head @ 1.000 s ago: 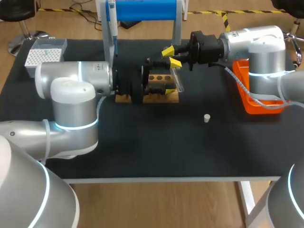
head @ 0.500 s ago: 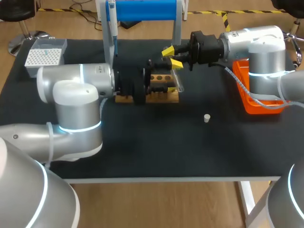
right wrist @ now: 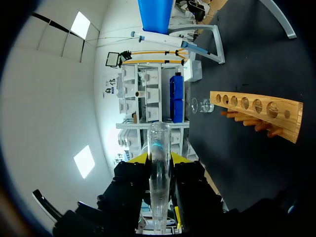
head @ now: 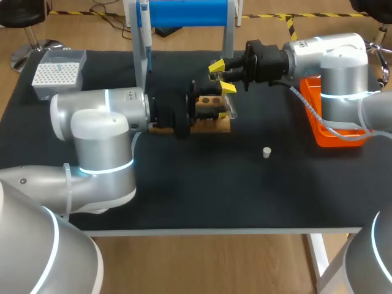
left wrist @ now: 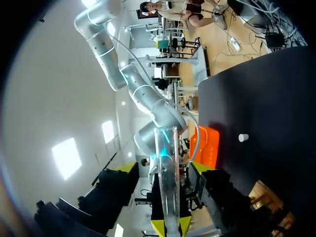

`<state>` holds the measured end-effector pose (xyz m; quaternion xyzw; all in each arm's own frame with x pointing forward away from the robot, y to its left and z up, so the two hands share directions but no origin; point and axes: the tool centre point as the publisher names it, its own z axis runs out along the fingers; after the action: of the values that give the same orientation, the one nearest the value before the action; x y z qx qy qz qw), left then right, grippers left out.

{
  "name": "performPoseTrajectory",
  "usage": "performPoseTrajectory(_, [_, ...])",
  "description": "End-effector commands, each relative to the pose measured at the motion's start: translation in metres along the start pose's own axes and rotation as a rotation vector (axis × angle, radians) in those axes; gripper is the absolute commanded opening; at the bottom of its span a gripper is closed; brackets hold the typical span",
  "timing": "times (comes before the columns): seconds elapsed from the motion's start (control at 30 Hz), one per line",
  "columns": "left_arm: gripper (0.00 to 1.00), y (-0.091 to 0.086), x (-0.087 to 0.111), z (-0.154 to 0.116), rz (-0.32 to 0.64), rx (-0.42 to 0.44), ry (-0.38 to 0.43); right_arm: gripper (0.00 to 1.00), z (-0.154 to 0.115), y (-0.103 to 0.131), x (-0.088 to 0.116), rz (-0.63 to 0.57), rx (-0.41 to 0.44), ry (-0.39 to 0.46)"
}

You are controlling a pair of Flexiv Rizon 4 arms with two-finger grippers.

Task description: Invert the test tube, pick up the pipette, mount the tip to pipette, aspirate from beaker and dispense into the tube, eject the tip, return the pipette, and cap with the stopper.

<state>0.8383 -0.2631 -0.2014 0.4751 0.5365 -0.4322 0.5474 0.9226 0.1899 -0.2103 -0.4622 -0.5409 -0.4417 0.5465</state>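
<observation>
A: What is taking up the most room?

B: The table (head: 184,196) is carrying everything. The left arm (head: 98,122) is filling its left side and the right arm (head: 334,61) is hanging over its right side. Their ends are facing each other over the rack (head: 214,125).

A: What is standing around them?

B: The stand (head: 184,12) is standing at the far edge, with the pipette (head: 143,37) hanging by its left post. The bin (head: 315,116) is sitting beside the right arm near the table's right edge. The tip box (head: 58,70) is lying at the far left corner.

A: Who is holding the tube?

B: The right gripper (right wrist: 160,158) is pinching the tube (right wrist: 159,143) between both fingers, off the table, over the rack's right end. The left gripper (left wrist: 163,167) is facing it with fingers spread wide. One finger is on each side of the tube and neither is touching it.

A: Anything smaller?

B: The beaker (right wrist: 201,105) is standing just past one end of the rack. The stopper (head: 266,152) is lying alone on the table, well apart from the rack.
</observation>
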Motion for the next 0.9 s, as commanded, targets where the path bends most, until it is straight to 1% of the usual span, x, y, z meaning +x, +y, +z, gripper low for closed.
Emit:
performPoseTrajectory(0.03, [0.45, -0.0024, 0.001, 0.0007, 0.003, -0.007, -0.004, 0.0, -0.0009, -0.0006, 0.0011, -0.001, 0.0, -0.003])
performPoseTrajectory(0.13, [0.42, -0.0024, 0.0011, 0.0004, 0.003, -0.002, -0.001, 0.0, -0.0009, -0.0006, 0.0011, -0.001, 0.0, -0.003])
performPoseTrajectory(0.27, [0.35, -0.0024, 0.0015, 0.0004, 0.0, 0.001, 0.003, 0.0, -0.0009, -0.0006, 0.0011, -0.001, 0.0, -0.003])
performPoseTrajectory(0.33, [0.21, -0.0023, 0.0019, 0.0004, -0.001, 0.004, 0.005, 0.0, -0.0009, -0.0006, 0.0011, -0.001, 0.0, -0.003])
performPoseTrajectory(0.37, [0.08, -0.0023, 0.0022, 0.0004, -0.002, 0.006, 0.006, 0.0, -0.0009, -0.0006, 0.0011, -0.001, 0.0, -0.003])
performPoseTrajectory(0.4, [0.0, -0.0023, 0.0023, 0.0004, -0.002, 0.007, 0.007, 0.0, -0.0009, -0.0006, 0.0011, -0.001, 0.0, -0.003])
performPoseTrajectory(0.63, [0.0, -0.0025, 0.003, -0.0004, -0.01, 0.023, 0.009, 0.0, -0.0009, -0.0006, 0.0011, -0.001, 0.0, -0.003])
performPoseTrajectory(0.67, [0.0, -0.0024, 0.0032, -0.0004, -0.01, 0.032, 0.001, 0.36, -0.0009, -0.0006, 0.0011, -0.001, 0.0, -0.003])
performPoseTrajectory(0.7, [0.0, -0.0024, 0.0032, -0.0004, -0.01, 0.032, 0.001, 0.84, -0.0009, -0.0006, 0.0011, -0.001, 0.0, -0.003])
performPoseTrajectory(0.73, [0.0, -0.0024, 0.0032, -0.0004, -0.01, 0.032, 0.001, 1.0, -0.0009, -0.0006, 0.0011, -0.001, 0.0, -0.003])
performPoseTrajectory(0.9, [0.0, -0.0024, 0.0032, -0.0004, -0.01, 0.032, 0.001, 1.0, -0.0009, -0.0006, 0.0011, -0.001, 0.0, -0.003])
